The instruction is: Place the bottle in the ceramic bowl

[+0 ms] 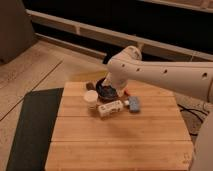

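The white-cream bottle (110,108) lies on its side on the wooden table (120,137), just in front of the dark ceramic bowl (102,94). The bowl sits at the back of the table, partly hidden by the arm. My gripper (107,88) is at the end of the white arm, down over the bowl, a little behind and above the bottle.
A round cream cup (91,98) stands to the left of the bottle, touching or nearly touching it. A small grey-blue block (135,104) lies to the bottle's right. A dark mat (32,125) borders the table on the left. A cable runs at the right edge.
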{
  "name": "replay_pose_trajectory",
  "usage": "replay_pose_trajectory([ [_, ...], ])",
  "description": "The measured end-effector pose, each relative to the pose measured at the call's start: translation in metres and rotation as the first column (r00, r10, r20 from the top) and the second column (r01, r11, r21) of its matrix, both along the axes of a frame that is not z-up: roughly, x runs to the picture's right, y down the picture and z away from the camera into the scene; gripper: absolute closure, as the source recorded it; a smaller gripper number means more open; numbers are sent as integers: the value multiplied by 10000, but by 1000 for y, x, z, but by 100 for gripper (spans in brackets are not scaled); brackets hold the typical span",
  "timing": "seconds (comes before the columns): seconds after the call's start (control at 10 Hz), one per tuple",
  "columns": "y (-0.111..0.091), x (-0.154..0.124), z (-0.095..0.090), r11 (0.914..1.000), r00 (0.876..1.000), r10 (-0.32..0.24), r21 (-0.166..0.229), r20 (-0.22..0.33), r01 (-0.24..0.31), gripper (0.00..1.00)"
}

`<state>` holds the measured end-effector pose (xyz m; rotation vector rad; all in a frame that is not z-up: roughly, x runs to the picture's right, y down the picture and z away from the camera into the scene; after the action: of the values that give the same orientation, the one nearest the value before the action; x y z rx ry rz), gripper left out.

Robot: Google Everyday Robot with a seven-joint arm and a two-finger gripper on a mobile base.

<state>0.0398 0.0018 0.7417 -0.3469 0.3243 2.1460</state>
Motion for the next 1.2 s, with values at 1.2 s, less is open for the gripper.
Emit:
replay_pose_trajectory([
  [1.2, 76, -50, 100, 9604, 9925, -1016, -2535, 682, 1158, 35],
])
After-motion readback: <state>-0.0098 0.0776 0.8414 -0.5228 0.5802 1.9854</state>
